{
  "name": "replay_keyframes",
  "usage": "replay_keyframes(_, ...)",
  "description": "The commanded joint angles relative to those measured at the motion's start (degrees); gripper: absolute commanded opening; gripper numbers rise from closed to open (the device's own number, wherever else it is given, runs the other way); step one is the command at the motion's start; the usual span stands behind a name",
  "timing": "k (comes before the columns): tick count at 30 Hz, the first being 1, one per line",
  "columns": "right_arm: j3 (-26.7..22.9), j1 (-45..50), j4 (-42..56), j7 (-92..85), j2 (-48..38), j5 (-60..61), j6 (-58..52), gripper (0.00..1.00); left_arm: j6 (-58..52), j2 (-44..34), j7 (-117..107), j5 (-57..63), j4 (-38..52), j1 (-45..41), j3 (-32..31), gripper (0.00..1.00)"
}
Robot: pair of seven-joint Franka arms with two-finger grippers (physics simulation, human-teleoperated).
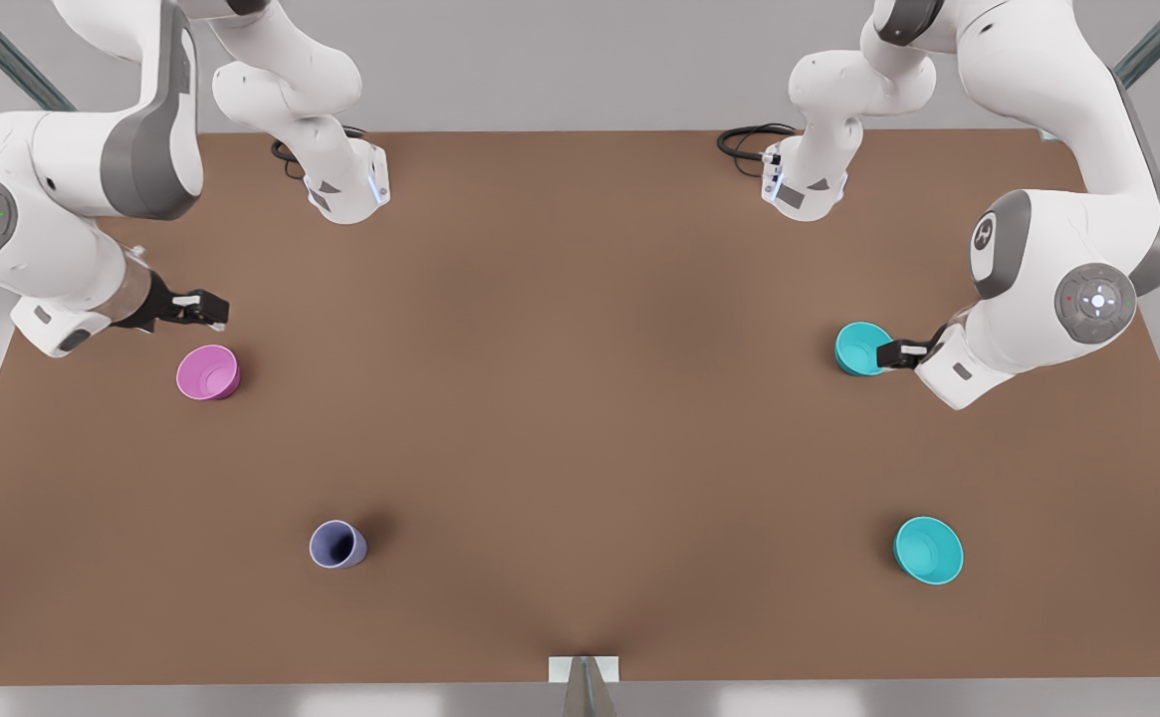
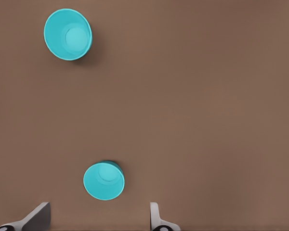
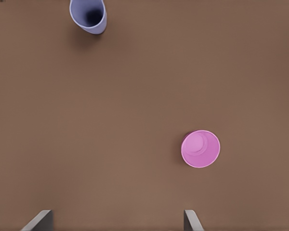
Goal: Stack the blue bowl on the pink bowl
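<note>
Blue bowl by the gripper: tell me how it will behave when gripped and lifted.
The blue bowl looks like thin plain plastic, so probably light and fairly stiff. Its smooth, flaring wall may slip between the left gripper's open fingers. Sitting upright on the table, it should skid rather than roll.

Blue bowl (image 1: pixel 860 348), pink bowl (image 1: pixel 207 372): smooth matt plastic. Table (image 1: pixel 580 398): matt brown, even.

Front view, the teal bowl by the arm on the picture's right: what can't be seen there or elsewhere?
- Front view: the left gripper overlaps the small round teal plastic bowl; contact cannot be judged.
- Left wrist view: its fingers are cut off by the picture's edge.
- Front view: the right gripper, near the round magenta-pink plastic bowl, is too small to show its finger gap.
- Right wrist view: the lavender-blue plastic cup is cut by the edge.
</note>
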Motion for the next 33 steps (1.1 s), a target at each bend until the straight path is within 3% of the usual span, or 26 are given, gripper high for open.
replay_keyframes(1,0.0,0.3,0.1,-1.1,0.1,0.0,0.1,1.00,-0.6,-0.1,-0.5,0.0,0.0,0.0,0.0,1.00)
replay_keyframes(5,-0.1,-2.8,4.4,-3.8,4.9,0.8,-3.0,1.00,-1.0,-0.1,-0.5,0.0,0.0,0.0,0.0,1.00)
replay_keyframes(8,-0.1,-16.1,4.1,-15.7,11.8,3.3,-0.6,1.00,-1.2,0.0,-0.5,0.1,0.0,0.4,0.2,1.00)
replay_keyframes(10,0.0,-23.3,4.0,-23.8,17.6,3.7,4.8,1.00,-1.2,0.1,-0.5,0.1,0.0,0.5,0.2,1.00)
replay_keyframes(15,0.1,-30.3,-3.3,-43.2,21.0,8.2,23.2,1.00,-2.0,0.2,-0.5,0.1,-0.1,0.5,0.1,1.00)
replay_keyframes(19,0.1,-31.5,-11.1,-48.5,18.9,10.6,34.1,1.00,-2.0,0.2,-0.5,0.1,-0.1,0.6,0.2,1.00)
replay_keyframes(22,0.1,-31.5,-25.1,-52.4,11.1,10.5,45.5,1.00,-2.0,0.3,-0.5,0.1,-0.1,0.6,0.2,1.00)
replay_keyframes(25,0.1,-31.7,-30.6,-54.8,9.2,10.7,52.1,1.00,-2.0,0.4,-0.5,0.1,-0.1,0.7,0.2,1.00)
replay_keyframes(28,0.0,-32.7,-44.5,-55.9,5.1,10.7,66.3,1.00,-2.0,0.4,-0.5,0.1,-0.1,1.2,0.2,1.00)
replay_keyframes(33,0.0,-33.4,-46.0,-55.9,7.6,13.1,68.0,1.00,-3.5,0.4,-0.5,0.1,-0.1,1.2,0.2,1.00)
